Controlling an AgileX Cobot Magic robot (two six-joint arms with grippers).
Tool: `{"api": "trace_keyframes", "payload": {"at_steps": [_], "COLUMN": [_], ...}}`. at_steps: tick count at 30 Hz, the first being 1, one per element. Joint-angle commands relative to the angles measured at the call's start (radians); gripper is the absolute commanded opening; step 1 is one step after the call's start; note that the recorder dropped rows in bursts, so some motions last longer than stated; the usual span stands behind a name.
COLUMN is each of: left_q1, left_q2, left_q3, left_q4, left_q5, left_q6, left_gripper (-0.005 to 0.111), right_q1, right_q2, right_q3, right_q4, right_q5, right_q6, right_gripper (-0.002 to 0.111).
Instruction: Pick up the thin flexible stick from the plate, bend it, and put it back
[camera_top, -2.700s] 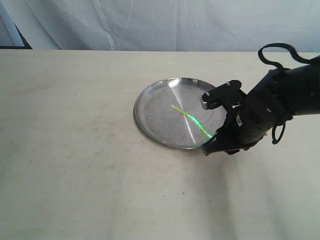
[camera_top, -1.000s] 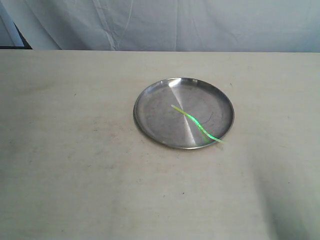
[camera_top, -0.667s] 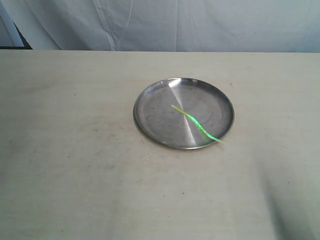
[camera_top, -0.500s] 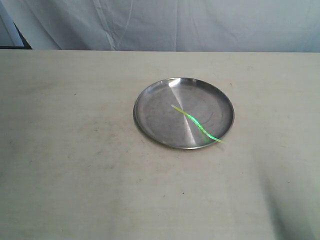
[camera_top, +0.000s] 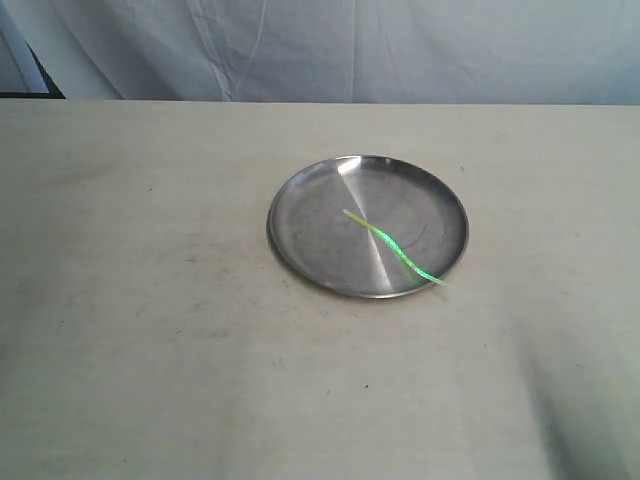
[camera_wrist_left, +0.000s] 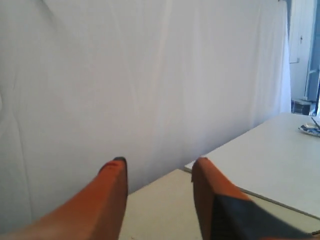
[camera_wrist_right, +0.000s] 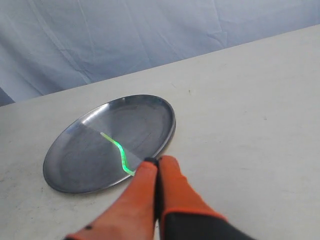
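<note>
On the plate (camera_top: 310, 235), wavy yellow-green stick (camera_top: 391, 244), end crossing rim

The left gripper (camera_wrist_left: 159, 162) and right gripper (camera_wrist_right: 157, 161) have tapering orange fingers, seemingly black-padded nearer the base.

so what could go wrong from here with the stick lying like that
1. One end of the thin flexible stick pokes past the rim of the plate, so a small nudge could slide it off onto the table.
2. The stick is very thin and lies low on the metal. If another pick were tried, the right gripper, which is shut, might miss it or scrape the plate.
</note>
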Motion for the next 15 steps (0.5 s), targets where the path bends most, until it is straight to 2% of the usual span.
{"api": "trace_keyframes", "payload": {"at_steps": [1,6,10,15], "left_q1": [0.084,0.176,0.234,0.310], "left_q2": [-0.047,-0.132,-0.212,-0.320], "left_q3": [0.156,0.358,0.463,0.556], "left_q4": [-0.153,-0.500,-0.721,-0.849], "left_q5": [0.054,0.219,0.335,0.397], "left_q6": [-0.056,-0.056,-0.056,-0.058], "left_gripper": [0.042,0.042,0.042,0.042], "right_q1": [-0.005,-0.005,-0.005,-0.005], "right_q2": [-0.007,-0.007,-0.007,-0.007], "right_q3": [0.002,0.002,0.002,0.002], "right_q4": [-0.003,-0.001,-0.001,-0.001], "right_q5": [-0.006,-0.001,-0.001,-0.001], "right_q6": [0.000,0.000,0.000,0.000], "right_gripper": [0.000,0.000,0.000,0.000]}}
